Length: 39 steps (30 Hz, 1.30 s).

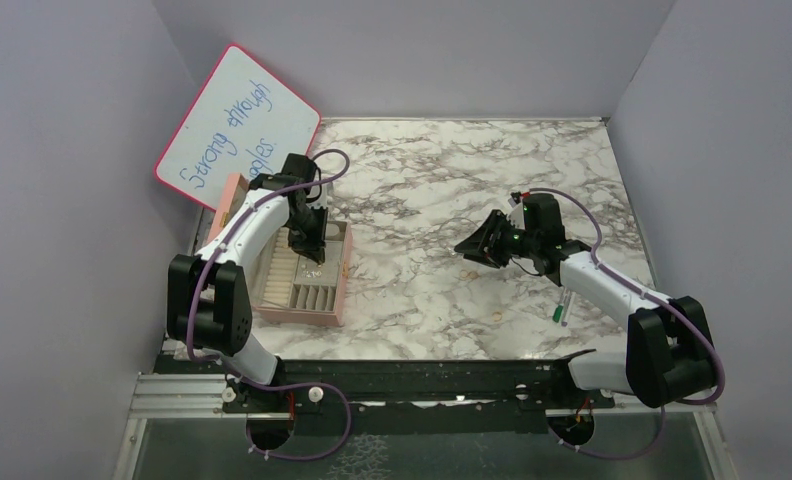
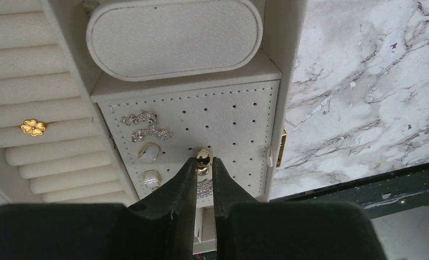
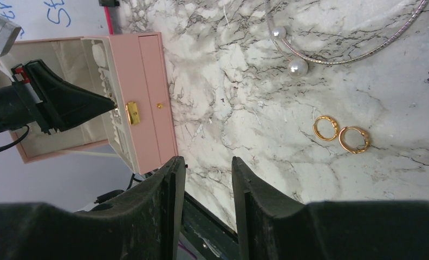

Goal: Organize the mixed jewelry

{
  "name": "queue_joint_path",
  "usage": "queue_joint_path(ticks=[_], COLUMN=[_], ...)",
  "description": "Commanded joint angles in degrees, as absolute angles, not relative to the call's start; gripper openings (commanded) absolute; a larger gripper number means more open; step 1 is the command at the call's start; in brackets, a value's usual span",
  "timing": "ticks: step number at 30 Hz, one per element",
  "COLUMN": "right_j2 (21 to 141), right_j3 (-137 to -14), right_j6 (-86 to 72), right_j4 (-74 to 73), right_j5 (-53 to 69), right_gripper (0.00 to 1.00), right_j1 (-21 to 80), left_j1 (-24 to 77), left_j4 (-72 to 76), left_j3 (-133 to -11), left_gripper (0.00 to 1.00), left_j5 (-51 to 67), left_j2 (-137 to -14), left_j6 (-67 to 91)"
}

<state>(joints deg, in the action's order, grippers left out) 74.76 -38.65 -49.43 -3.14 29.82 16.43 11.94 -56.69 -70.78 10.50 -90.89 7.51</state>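
1. The left gripper (image 2: 204, 161) has its jaws pinched together on a gold ball stud (image 2: 203, 155), right at the perforated earring panel (image 2: 234, 124) of the pink jewelry box (image 1: 302, 312) on the table's left side.
2. White-stone earrings (image 2: 147, 153) sit on that panel, and a gold clover piece (image 2: 33, 127) rests among the ring rolls (image 2: 39, 92) to its left.
3. The right gripper (image 3: 207, 162) hangs over the marble table (image 3: 228, 108), jaws parted and holding nothing.
4. Two gold hoop earrings (image 3: 340, 134) lie touching on the marble, near a pearl-tipped wire bangle (image 3: 298, 67).
5. A green-and-white pen (image 1: 562, 306) lies beside the right arm.
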Motion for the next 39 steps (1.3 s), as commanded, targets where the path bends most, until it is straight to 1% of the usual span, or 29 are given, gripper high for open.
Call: queue_joint_path(ticks=[1,14,19,30,35,39], right_j2=[73.53,73.3,73.21,72.86,72.77,72.79], right_j3=[-38.72,-38.59,-38.52,-38.4,-38.31,-38.29], right_j6=[-48.6,-48.52,-48.52,-48.49,-48.43,-48.43], right_j4=[-3.65,-3.6,-3.71,-3.79,-3.8,-3.84], right_j5=[28.66,28.73,28.63,28.55,28.53,28.36], right_gripper=[0.41,0.41,0.41,0.41,0.41,0.41], right_j1=[16.18,16.19,16.18,16.22,16.17,16.22], left_j1=[12.49,12.57,12.57,12.58,12.57,12.57], left_j4=[-56.33,-56.27,-56.26,-56.89,-57.04,-57.0], left_j3=[-71.46,-71.37,-71.37,-72.04,-72.8,-72.79], left_gripper=[0.16,0.22,0.22,0.21,0.28,0.29], left_j5=[13.63,13.67,14.34,10.72,9.1,8.4], left_j2=[-90.83,-90.25,-89.75,-88.35,-88.07,-88.28], left_j6=[7.12,7.14,7.12,7.43,7.55,7.52])
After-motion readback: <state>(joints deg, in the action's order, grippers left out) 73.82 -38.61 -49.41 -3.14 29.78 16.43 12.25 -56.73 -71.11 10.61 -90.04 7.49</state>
